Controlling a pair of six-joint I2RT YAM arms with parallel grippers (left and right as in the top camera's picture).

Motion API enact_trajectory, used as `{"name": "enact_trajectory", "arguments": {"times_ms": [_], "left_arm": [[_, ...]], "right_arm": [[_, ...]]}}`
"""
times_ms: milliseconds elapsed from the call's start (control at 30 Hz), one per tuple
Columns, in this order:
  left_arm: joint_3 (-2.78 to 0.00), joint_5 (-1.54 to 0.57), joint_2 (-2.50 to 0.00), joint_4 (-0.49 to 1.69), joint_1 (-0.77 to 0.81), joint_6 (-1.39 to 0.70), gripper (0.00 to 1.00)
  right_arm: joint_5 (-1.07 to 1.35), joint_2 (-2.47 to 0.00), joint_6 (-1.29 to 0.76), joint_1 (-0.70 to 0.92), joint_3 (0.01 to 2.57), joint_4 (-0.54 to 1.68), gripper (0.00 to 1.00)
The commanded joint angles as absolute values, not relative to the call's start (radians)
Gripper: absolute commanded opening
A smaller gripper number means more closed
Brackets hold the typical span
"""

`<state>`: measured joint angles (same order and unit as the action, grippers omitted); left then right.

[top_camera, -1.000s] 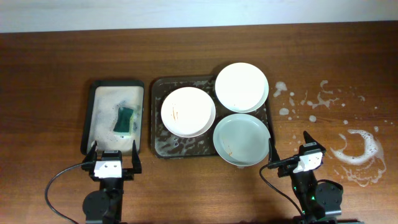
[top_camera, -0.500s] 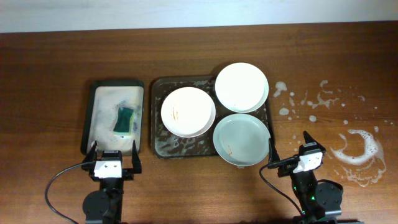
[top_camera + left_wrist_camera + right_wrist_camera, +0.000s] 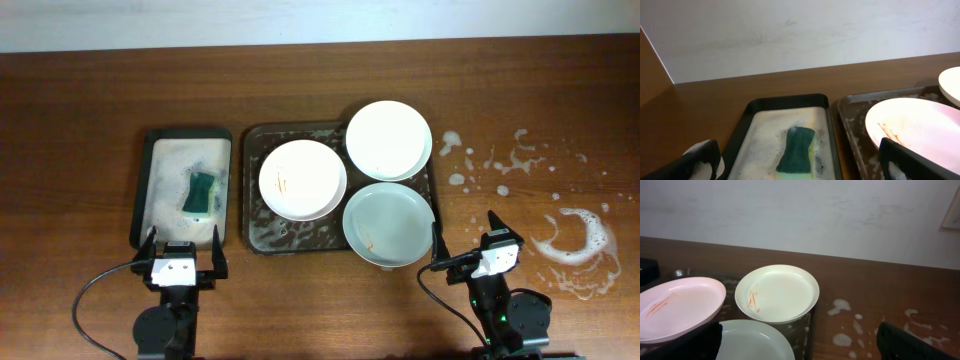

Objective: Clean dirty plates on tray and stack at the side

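Note:
Three plates lie on the dark tray (image 3: 252,190): a white plate (image 3: 302,179) with orange streaks at the left, a white plate (image 3: 388,139) at the back right, and a pale green plate (image 3: 390,223) at the front right. My left gripper (image 3: 182,250) is open and empty near the table's front edge, in front of the smaller tray. My right gripper (image 3: 466,240) is open and empty, just right of the green plate. The right wrist view shows all three plates: the streaked left one (image 3: 677,307), the back one (image 3: 776,292), and the green one (image 3: 752,342).
A smaller dark tray (image 3: 147,190) full of foam holds a green sponge (image 3: 202,192) left of the main tray; both show in the left wrist view, the tray (image 3: 785,102) and the sponge (image 3: 796,150). Soap foam patches (image 3: 575,240) lie on the table at the right.

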<state>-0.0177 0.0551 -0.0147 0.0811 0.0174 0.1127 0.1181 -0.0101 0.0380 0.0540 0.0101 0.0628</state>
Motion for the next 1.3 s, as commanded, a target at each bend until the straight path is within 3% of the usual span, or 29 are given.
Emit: {"name": "enact_trajectory", "arguments": {"times_ms": [0, 167, 267, 433, 633, 767, 900, 1000, 1167, 1200, 1267], "left_arm": [[-0.009, 0.041, -0.005, 0.08, 0.017, 0.122, 0.99], [-0.009, -0.063, -0.005, -0.018, 0.017, 0.122, 0.99], [-0.035, -0.081, -0.006, -0.081, 0.017, 0.122, 0.99], [-0.292, -0.109, -0.183, 0.079, 0.017, 0.122, 0.99], [-0.805, -0.196, -0.665, 0.361, 0.017, 0.123, 0.99], [-1.134, -0.237, -0.945, 0.649, 0.017, 0.122, 0.99], [-1.43, -0.319, -1.174, 0.956, 0.017, 0.122, 0.99], [-1.511, -0.316, -1.27, 1.023, 0.017, 0.128, 0.99], [-1.509, -0.405, -1.279, 1.0, 0.017, 0.209, 0.99], [-1.509, -0.416, -1.279, 0.988, 0.017, 0.207, 0.99], [-1.509, -0.332, -1.279, 0.98, 0.017, 0.208, 0.99]], "right_arm": [[0.12, -0.004, 0.045, 0.059, 0.006, 0.068, 0.98], [0.125, -0.004, 0.044, 0.059, 0.006, 0.046, 0.98], [0.128, -0.004, -0.093, 0.059, 0.008, -0.041, 0.98], [0.203, -0.008, -0.114, 0.059, 0.144, 0.014, 0.98], [0.212, -0.141, -0.113, 0.059, 0.471, 0.274, 0.98], [0.275, -0.495, -0.113, 0.059, 0.786, 0.395, 0.98], [0.337, -0.972, -0.109, 0.07, 1.227, 0.739, 0.98], [0.341, -1.258, -0.109, 0.144, 1.472, 0.944, 0.98], [0.517, -1.607, -0.122, 0.213, 1.53, 0.843, 1.0], [0.492, -1.691, -0.21, 0.244, 1.53, 0.817, 0.89], [0.337, -1.806, -0.4, 0.323, 1.53, 0.8, 0.85]]}}
